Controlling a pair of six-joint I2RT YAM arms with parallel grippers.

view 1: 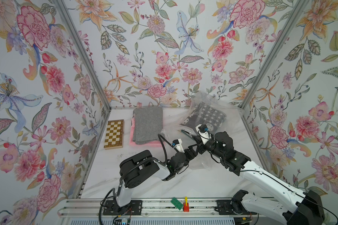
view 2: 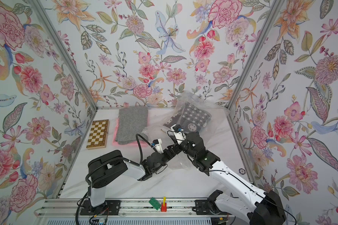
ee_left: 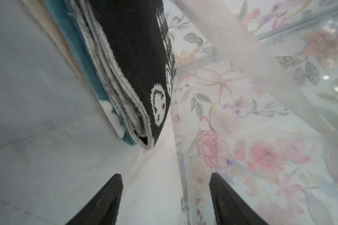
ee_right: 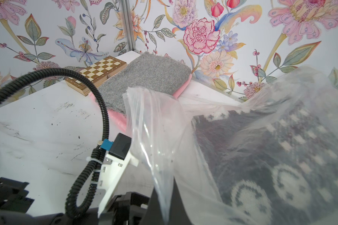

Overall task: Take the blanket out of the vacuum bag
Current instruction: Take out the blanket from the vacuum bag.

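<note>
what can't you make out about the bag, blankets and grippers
Right gripper: right wrist view, fingertips buried in film of the clear crinkly plastic vacuum bag and cut by the frame edge.
Left gripper: both top views, fingertips hidden under the right arm and film.
Blue plush layer: left wrist view, mostly behind the black-and-white knitted smiley blanket; unclear if separate.
Pink fluffy blanket: top views, covered by the folded grey blanket except its edges.

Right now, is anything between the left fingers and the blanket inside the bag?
Nothing visible. The left gripper, fingers open, directly faces a corner of the black-and-white blanket. The vacuum bag's film edge runs beside that corner; the right gripper pinches the film up.
</note>
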